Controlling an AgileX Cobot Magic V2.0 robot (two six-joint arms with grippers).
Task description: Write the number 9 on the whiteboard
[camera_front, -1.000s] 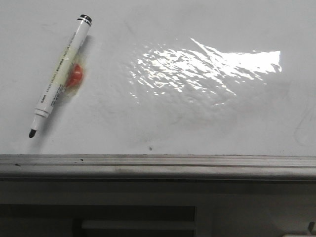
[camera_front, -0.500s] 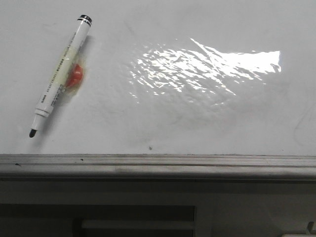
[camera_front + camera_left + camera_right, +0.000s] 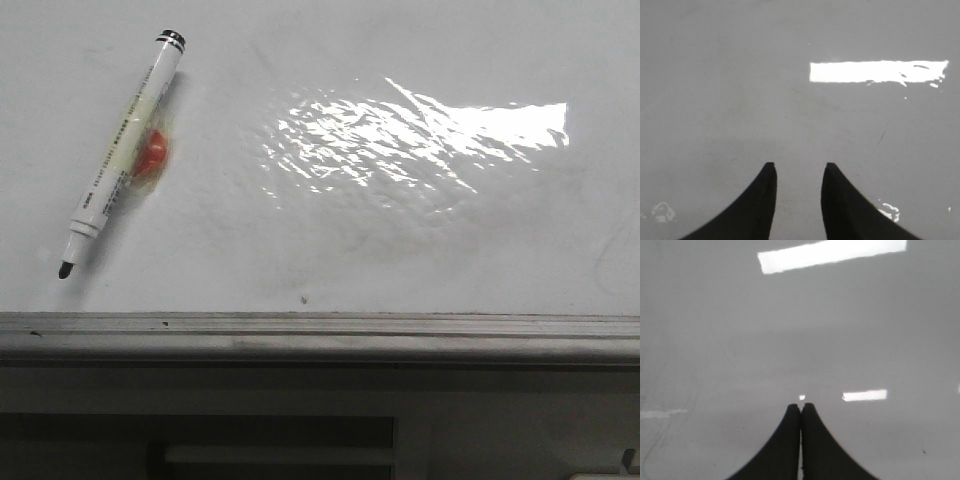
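The whiteboard fills the front view, glossy white with faint grey smudges and a wrinkled glare patch. No number 9 shows on it. A white marker with a black tip lies uncapped at the board's left, tip toward the near edge, over a small red-orange blob. Neither gripper shows in the front view. My left gripper is open and empty above bare board. My right gripper is shut on nothing, above bare board.
A grey metal edge rail runs along the board's near side, with dark structure below it. Faint grey smudge lines show at the board's right and in the right wrist view.
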